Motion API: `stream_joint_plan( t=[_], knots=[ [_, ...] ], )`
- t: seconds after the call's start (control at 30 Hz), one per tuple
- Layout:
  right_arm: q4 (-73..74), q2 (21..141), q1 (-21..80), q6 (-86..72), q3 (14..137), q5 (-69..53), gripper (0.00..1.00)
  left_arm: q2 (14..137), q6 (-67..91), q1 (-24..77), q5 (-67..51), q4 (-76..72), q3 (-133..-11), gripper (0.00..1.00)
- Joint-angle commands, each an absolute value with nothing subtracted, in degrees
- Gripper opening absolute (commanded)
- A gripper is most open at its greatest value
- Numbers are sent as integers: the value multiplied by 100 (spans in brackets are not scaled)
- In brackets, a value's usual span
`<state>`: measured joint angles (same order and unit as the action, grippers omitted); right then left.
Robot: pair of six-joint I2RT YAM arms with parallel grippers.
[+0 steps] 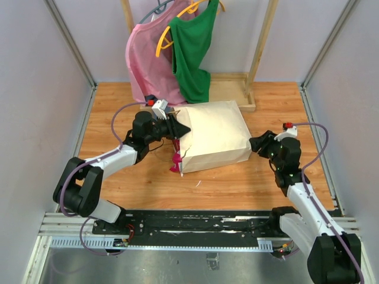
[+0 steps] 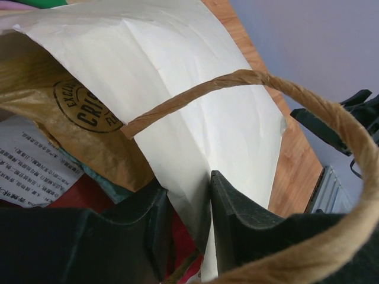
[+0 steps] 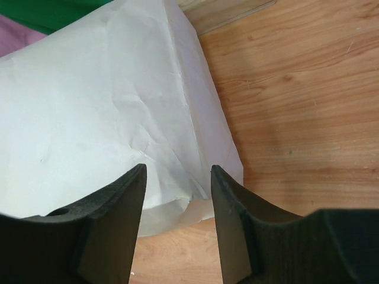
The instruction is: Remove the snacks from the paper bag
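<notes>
Back left, hung from the wooden rack (image 1: 262, 50): pink shirt (image 1: 148, 65), touching a green top (image 1: 192, 53) just to its right.

In front of those, left gripper (image 1: 181, 129) at the open mouth of the paper bag (image 1: 216, 133). Jaws partly closed, one finger (image 2: 142, 236) inside the mouth, the other (image 2: 243, 225) outside. Upper lip of the paper running between the two. Paper close against the outer finger, with a sliver of red showing beside the inner one — cannot tell whether truly pinched or only straddled. Twisted handle (image 2: 195, 94) arching over the outer finger.

Snacks (image 2: 83, 118) inside the mouth, piled up:
- brown packet with a round stamp on top
- white panel of small print beside it
- teal and red edges lower down

From above, one pink-red packet (image 1: 176, 161) poking out at the near corner of the mouth.

Bag itself on its side in the middle of the table (image 1: 106, 94), mouth to the left, closed bottom to the right. Cream, creased, partly in front of the rack's foot.

Right gripper (image 1: 255, 144) at the bag's bottom end, near corner. Jaws apart, about halfway, with the corner of the paper in the gap between the fingertips (image 3: 127, 195) and bare wood showing lower in that gap. Nothing visibly clamped — contact with the paper unclear.
</notes>
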<state>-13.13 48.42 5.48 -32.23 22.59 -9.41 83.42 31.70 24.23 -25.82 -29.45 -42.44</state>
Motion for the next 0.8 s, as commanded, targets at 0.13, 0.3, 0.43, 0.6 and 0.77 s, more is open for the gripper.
stream_joint_plan(
  t=[0.13,0.3,0.43,0.6,0.77],
  knots=[
    [-1639,5419,430,-3427,2299,-949,43,8435,3120,2452,-2567,-3079,-4346,34],
    [-1665,5768,397,-3453,2405,-1035,38,8452,3111,2452,-2534,-3024,-4342,34],
    [-1678,5827,361,-3506,2370,-1021,31,8525,3133,2452,-2540,-3036,-4341,33],
    [-1639,5777,279,-3536,2330,-977,23,8666,3149,2505,-2521,-3028,-4396,32],
    [-1588,5757,182,-3516,2320,-1000,10,8805,3077,2709,-2379,-2926,-4548,32]
  ],
)
